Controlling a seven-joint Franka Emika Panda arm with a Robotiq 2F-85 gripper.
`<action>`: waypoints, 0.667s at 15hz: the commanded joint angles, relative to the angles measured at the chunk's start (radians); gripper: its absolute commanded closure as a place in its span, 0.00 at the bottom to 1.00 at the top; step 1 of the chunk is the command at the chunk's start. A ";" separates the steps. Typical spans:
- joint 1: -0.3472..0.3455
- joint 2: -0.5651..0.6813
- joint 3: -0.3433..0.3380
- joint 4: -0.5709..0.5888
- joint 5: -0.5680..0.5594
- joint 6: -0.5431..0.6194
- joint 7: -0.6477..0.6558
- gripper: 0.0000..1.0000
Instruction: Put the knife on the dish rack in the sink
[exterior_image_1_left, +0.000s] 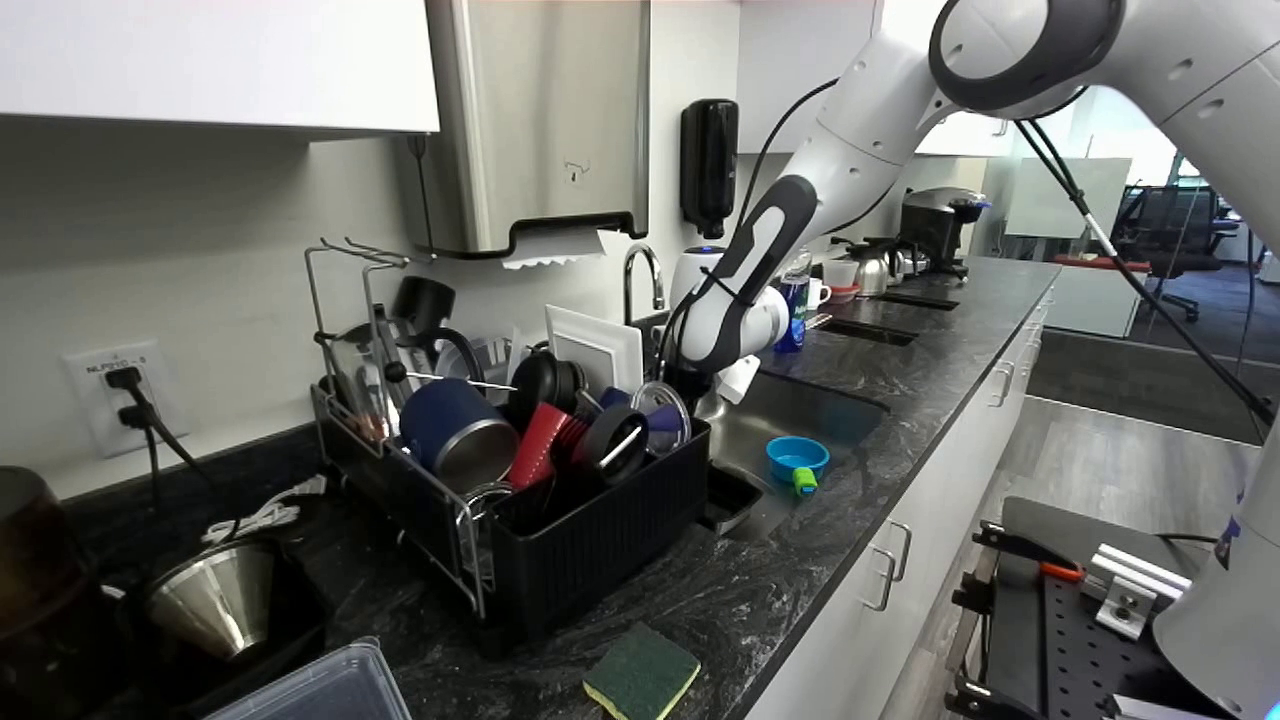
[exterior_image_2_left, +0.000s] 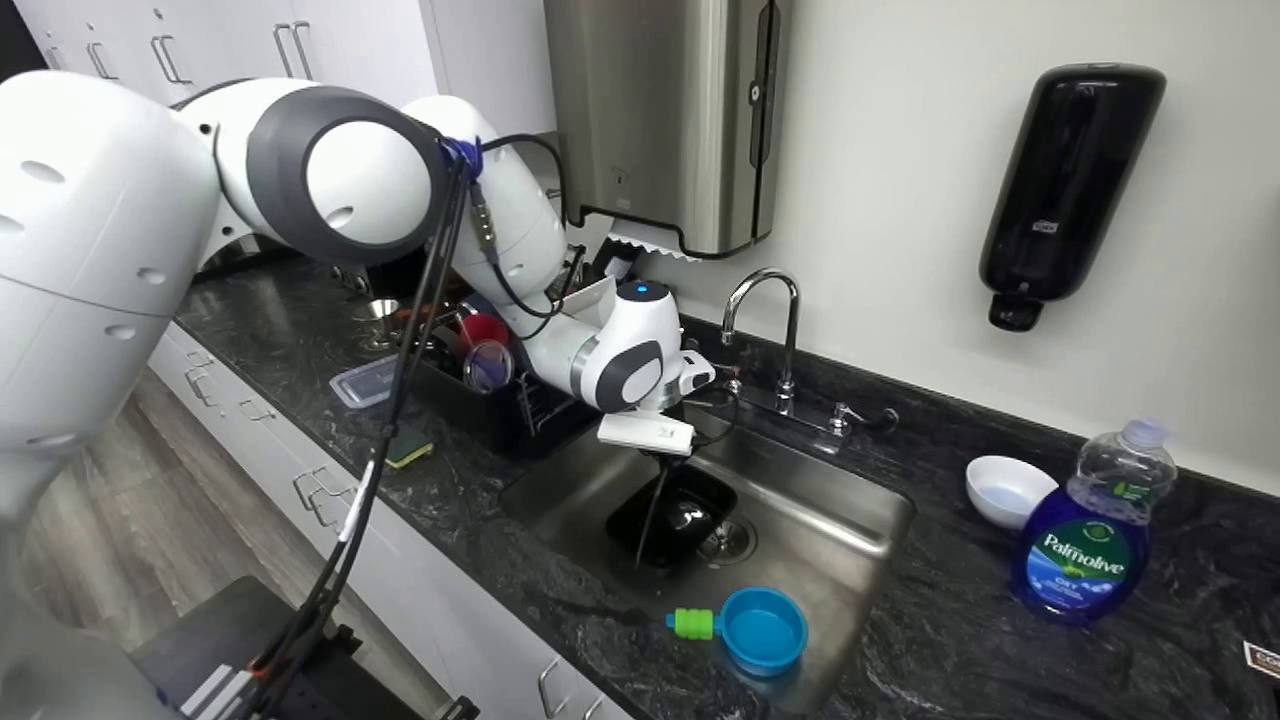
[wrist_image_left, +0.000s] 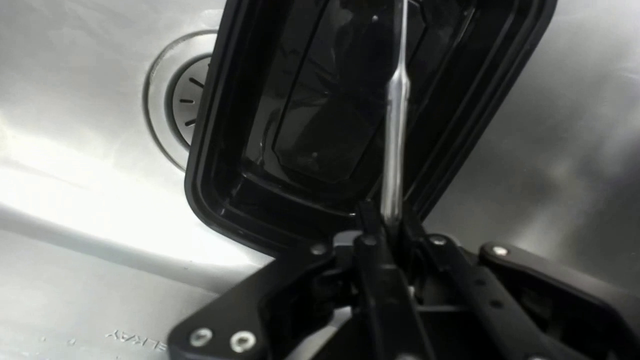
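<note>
Silvery knife (wrist_image_left: 396, 110) pinched in your gripper (wrist_image_left: 389, 215): grasp seems done; next, let go of it at the black tray in the sink.

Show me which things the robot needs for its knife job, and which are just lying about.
For the job:
table knife, held in the gripper
black tray, where the knife should go
steel sink, next to the dish rack

Just lying about, among others:
black dish rack, next to the sink
blue pan with a green handle
Palmolive bottle
white bowl
sponge
</note>
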 joint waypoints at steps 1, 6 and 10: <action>0.003 0.052 0.002 0.064 -0.037 0.008 0.015 0.97; 0.007 0.106 0.002 0.144 -0.056 0.002 0.012 0.97; 0.008 0.150 -0.001 0.202 -0.064 -0.008 0.015 0.97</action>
